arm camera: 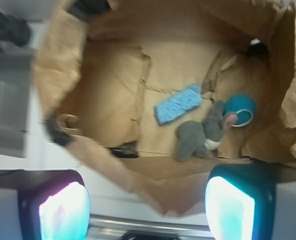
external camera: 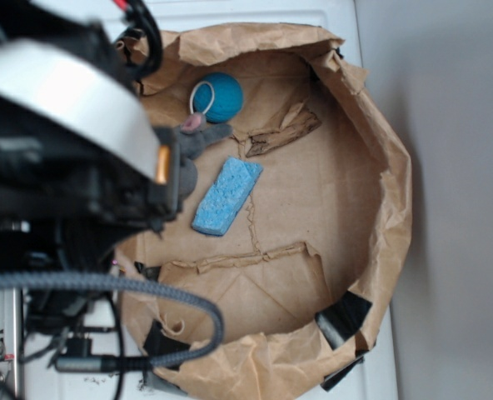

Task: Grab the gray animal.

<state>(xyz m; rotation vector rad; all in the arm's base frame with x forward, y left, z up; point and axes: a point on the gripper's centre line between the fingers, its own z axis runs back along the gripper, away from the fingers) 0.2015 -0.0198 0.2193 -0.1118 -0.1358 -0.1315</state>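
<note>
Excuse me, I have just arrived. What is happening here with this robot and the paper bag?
A WidowX robot arm is working above an open brown paper bag. Inside lie a small gray plush rabbit-like toy, a light-blue rectangular sponge and a teal ball with a white loop. The gripper is open and holds nothing; in the wrist view it is outside the bag's near rim, with the toy ahead of it, beside the ball and near the sponge.
</note>
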